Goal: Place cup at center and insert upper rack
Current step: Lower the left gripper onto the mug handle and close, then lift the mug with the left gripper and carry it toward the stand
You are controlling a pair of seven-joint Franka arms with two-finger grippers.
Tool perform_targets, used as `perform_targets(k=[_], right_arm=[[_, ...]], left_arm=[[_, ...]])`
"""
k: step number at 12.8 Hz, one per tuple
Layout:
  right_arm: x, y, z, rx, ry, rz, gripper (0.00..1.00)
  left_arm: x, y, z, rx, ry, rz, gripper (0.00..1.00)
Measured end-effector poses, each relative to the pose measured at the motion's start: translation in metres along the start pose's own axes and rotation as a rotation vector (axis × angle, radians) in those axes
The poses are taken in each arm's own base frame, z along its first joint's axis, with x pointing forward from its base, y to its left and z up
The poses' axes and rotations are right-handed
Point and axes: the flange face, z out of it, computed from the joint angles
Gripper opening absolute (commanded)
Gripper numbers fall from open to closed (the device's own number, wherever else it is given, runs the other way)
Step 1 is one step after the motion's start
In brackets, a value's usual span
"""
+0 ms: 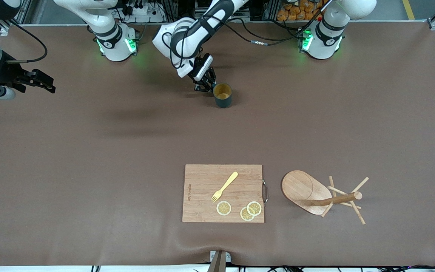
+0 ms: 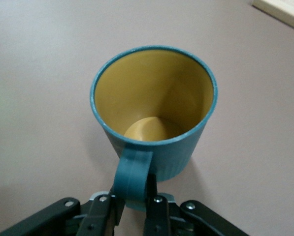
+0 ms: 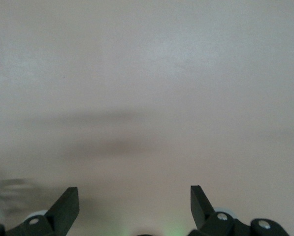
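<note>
The cup (image 1: 222,95) is a dark teal mug with a tan inside. It is held upright just above the brown table, far from the front camera, between the two arm bases. My left gripper (image 1: 204,85) is beside it, shut on its side handle. The left wrist view shows the cup (image 2: 154,113) with the handle between the closed fingers of the left gripper (image 2: 133,199). The upper rack (image 1: 315,194), a light wooden mug tree, lies on its side near the front camera, toward the left arm's end. My right gripper (image 1: 49,85) waits open and empty over the right arm's end; it also shows in the right wrist view (image 3: 134,201).
A rectangular wooden cutting board (image 1: 202,181) lies near the front camera beside the rack. It carries a yellow fork (image 1: 225,186) and three lemon slices (image 1: 224,208). Its corner shows in the left wrist view (image 2: 284,10).
</note>
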Motion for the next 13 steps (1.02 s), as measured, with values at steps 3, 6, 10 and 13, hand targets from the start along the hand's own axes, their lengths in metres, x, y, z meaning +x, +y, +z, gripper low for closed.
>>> perform_targets(k=[3,6,10,13], right_arm=[[0.001,-0.005,0.000,-0.002,0.006,-0.009,1.00],[0.001,-0.007,-0.001,-0.003,0.007,-0.013,1.00],[0.001,-0.007,-0.001,-0.003,0.007,-0.014,1.00],[0.002,-0.009,-0.001,-0.003,0.013,-0.018,1.00]], left_arm=[[0.033,0.020,-0.015,0.004,-0.043,-0.029,0.00],[0.054,0.029,-0.025,0.015,-0.082,-0.037,0.00],[0.072,0.037,-0.039,0.014,-0.134,-0.049,0.00],[0.119,0.052,-0.067,0.022,-0.240,-0.058,0.00]])
